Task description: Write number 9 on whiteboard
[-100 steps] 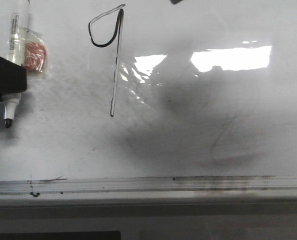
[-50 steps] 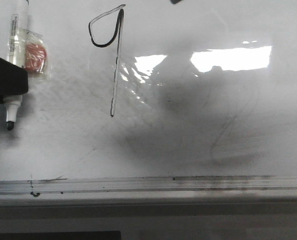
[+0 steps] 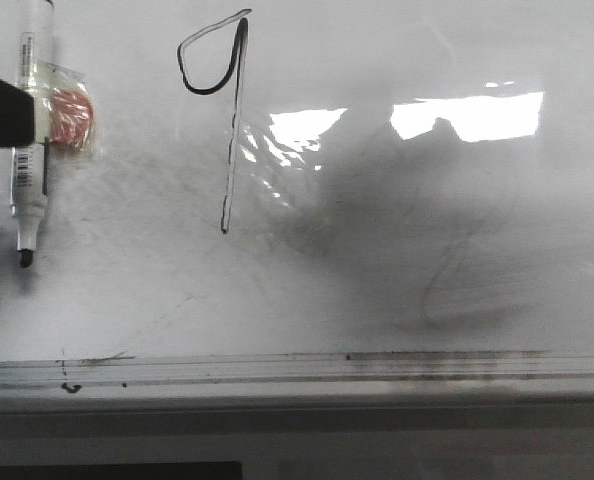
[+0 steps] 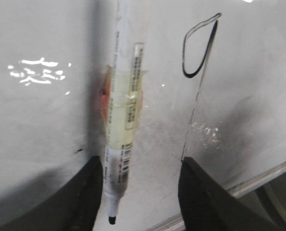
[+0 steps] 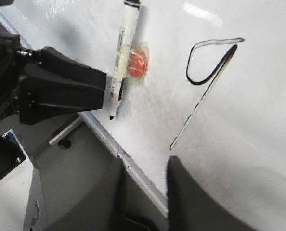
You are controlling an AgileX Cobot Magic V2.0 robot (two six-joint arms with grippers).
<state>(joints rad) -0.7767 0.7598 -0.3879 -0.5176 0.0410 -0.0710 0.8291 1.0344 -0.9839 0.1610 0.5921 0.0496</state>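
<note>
The number 9 (image 3: 227, 110) is a thin black stroke on the whiteboard (image 3: 377, 250), with a small loop at the top and a long fading stem. It also shows in the left wrist view (image 4: 201, 57) and the right wrist view (image 5: 205, 72). A white marker (image 3: 29, 170) with an orange pad (image 3: 69, 115) taped to it lies on the board at the far left, tip towards the rail. My left gripper (image 4: 140, 192) is open, its fingers (image 4: 87, 202) either side of the marker's (image 4: 123, 120) tip end, not gripping. My right gripper (image 5: 144, 192) is open and empty over the board's edge.
A dirty metal rail (image 3: 297, 370) runs along the board's near edge. A faint grey erased curl (image 3: 457, 290) and smudges lie right of the 9. The left arm's black body (image 5: 61, 91) sits beside the marker.
The left gripper has let go of the marker and drawn back to the left. More of the marker shows, lying on the board. The arm shadow on the board has shifted.
</note>
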